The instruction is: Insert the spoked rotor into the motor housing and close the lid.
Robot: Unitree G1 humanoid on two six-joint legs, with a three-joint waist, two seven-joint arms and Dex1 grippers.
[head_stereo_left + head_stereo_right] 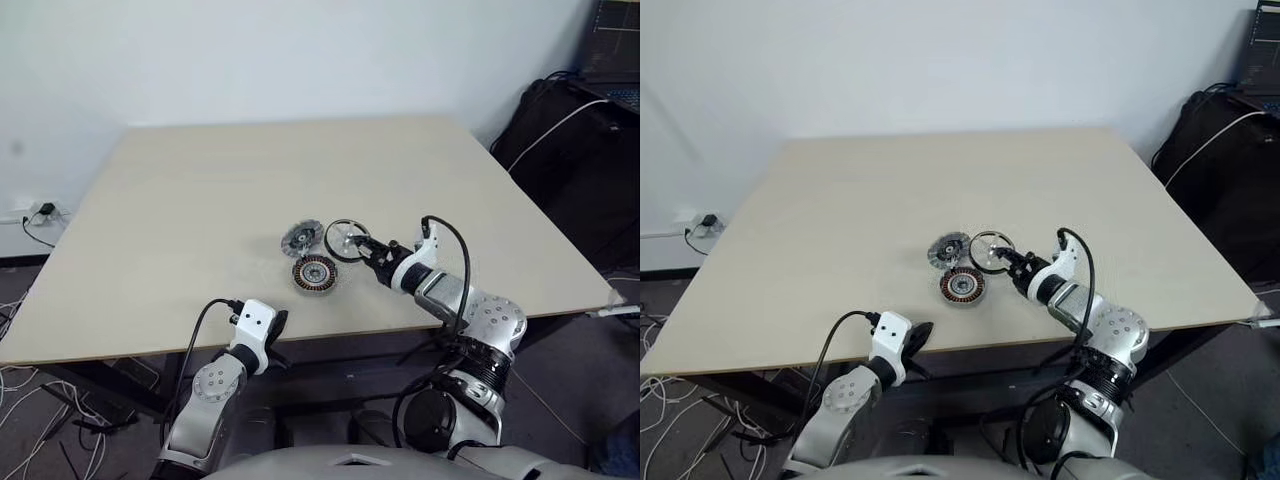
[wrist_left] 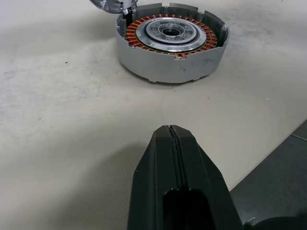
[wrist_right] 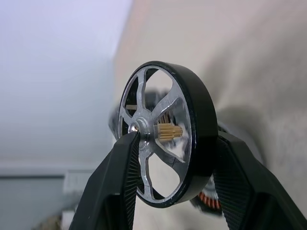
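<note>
**Rotor lifted, housing open, lid set aside**

Nearest the camera, the left gripper (image 1: 278,322) rests at the table's (image 1: 180,200) near edge, at about 7 o'clock from the parts, its fingers pressed together on nothing. It points toward the housing (image 1: 315,273), which suggests it is parked in reserve rather than working.

At 3 o'clock from the housing, the right gripper (image 1: 362,249) pinches the rotor (image 1: 346,240) across its thickness: one finger on the hub face, the other on the rim's far side. The rotor is held nearly flat, slightly tilted, and appears clear of the table. Held this way, its brass pinion and spokes stay unobstructed, but it will likely need levelling before it can seat.

The housing sits mouth-up on the table, copper windings exposed around a pale centre, nothing inside it yet.

The lid (image 1: 301,238) lies at 11 o'clock from the housing, just beside it, seemingly touching its rim, leaving the mouth free.

Judgement: insertion is the step in hand; closing remains. Risk: a skewed entry catching the windings.
</note>
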